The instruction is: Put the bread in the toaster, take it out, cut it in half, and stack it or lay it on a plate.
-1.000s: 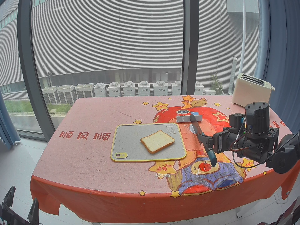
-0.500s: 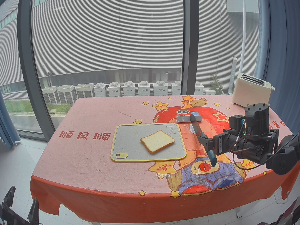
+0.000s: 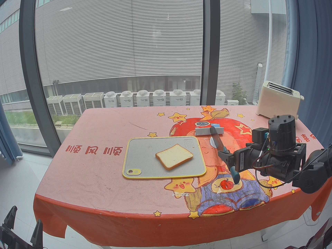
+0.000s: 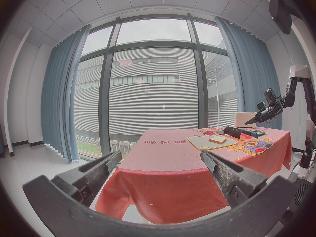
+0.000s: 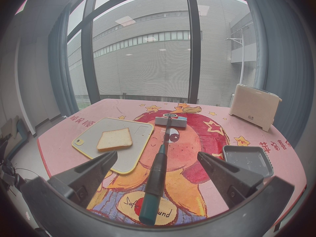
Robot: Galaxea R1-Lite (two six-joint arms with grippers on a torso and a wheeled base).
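Observation:
A bread slice lies flat on the grey, yellow-rimmed cutting board at the table's middle. To its right a knife with a teal-tipped dark handle rests with its blade on a small grey holder. My right gripper hovers open just above the knife handle; in the right wrist view the handle lies between the spread fingers, untouched. The cream toaster stands at the far right corner. Below the table's near left corner, my left gripper is open and holds nothing.
A grey rectangular tray sits on the table right of the knife, near the right edge. The red printed cloth is bare left of and behind the board. A window and blue curtains stand behind the table.
My right gripper has barely moved over the knife handle. Bread, knife and left arm have not moved.

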